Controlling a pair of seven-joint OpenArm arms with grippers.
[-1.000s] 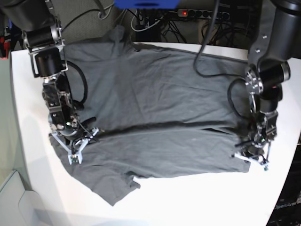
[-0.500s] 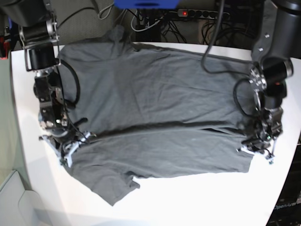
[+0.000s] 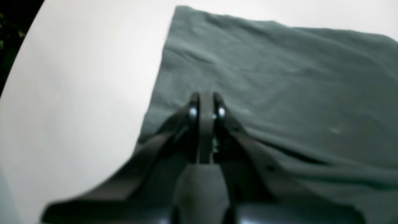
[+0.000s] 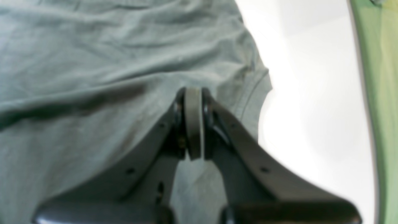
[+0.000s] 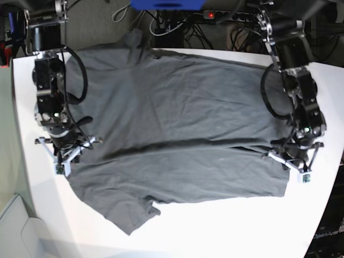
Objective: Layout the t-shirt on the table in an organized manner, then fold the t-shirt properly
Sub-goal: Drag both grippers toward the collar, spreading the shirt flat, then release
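T-shirt (image 5: 177,123) lies spread across the table (image 5: 226,231), dark grey, mostly flat w/ a long crease running roughly 9-to-3 o'clock thru the middle in base view. One sleeve pokes out at about 7 o'clock near the table's front edge; the collar end sits off toward 9 o'clock. Bare white tabletop shows along the near side and both flanks.

Right gripper (image 5: 63,159) sits at the shirt's 9 o'clock edge in base view, jaws pressed together. Right wrist view shows the right gripper's tips (image 4: 193,93) closed over the cloth near the collar's edge at 2 o'clock from them; can't tell whether fabric is pinched between them or just underneath. Green surface runs along that view's 3 o'clock border.

Left gripper (image 5: 299,171) is at the shirt's 3 o'clock edge, jaws likewise shut tight. In left wrist view the tips (image 3: 205,96) rest over the cloth just inside its straight edge, bare table off at 9 o'clock; whether cloth is nipped is unclear, view's blurry.
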